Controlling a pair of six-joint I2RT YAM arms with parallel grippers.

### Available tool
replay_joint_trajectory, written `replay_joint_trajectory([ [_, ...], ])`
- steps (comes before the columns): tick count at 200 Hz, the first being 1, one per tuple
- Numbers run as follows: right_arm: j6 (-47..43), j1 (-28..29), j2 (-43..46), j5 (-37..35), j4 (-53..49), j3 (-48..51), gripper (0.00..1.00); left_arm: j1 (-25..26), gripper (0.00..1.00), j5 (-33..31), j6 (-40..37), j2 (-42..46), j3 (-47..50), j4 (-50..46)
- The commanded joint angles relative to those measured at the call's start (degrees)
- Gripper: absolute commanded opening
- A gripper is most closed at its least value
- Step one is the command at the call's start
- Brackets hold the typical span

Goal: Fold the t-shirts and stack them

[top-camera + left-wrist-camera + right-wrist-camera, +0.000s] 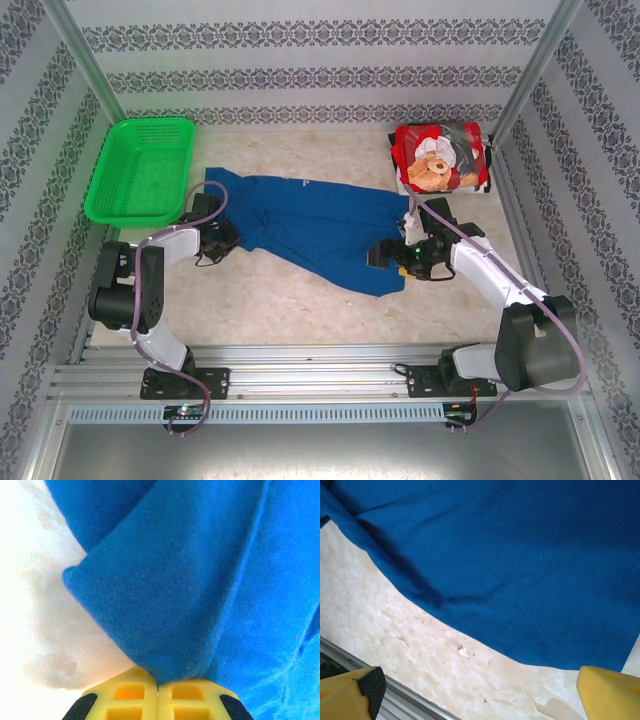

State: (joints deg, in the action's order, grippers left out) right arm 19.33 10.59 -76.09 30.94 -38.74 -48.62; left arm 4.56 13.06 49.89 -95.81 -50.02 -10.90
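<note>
The left gripper clamped the blue shirt at its 9 o'clock end. The right gripper gaped wide, empty, at the 4 o'clock end, hem just ahead.

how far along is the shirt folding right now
Done: the red shirt lies folded at the far right of the table. In hand: the left gripper is shut on an edge of the blue shirt; the right gripper is open by its hem. Left: folding the blue shirt and stacking the two.
</note>
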Motion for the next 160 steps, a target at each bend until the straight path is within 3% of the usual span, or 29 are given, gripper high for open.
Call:
replay_joint_trajectory([
  [1, 0.6, -0.7, 0.2, -1.5, -1.0, 1.0, 0.98, 0.5, 0.00, -0.1, -0.5, 4.3, -0.8, -0.6],
  [75, 6.6, -1.0, -5.4, -5.6, -0.8, 3.1, 0.96, 0.5, 0.00, 1.6, -2.7, 17.7, 3.2, -11.0],
  [160, 10.7, -1.0, -8.7, -9.9, -0.1, 4.8, 0.88, -0.9, 0.00, 1.6, -3.5, 22.9, 4.9, -14.2],
])
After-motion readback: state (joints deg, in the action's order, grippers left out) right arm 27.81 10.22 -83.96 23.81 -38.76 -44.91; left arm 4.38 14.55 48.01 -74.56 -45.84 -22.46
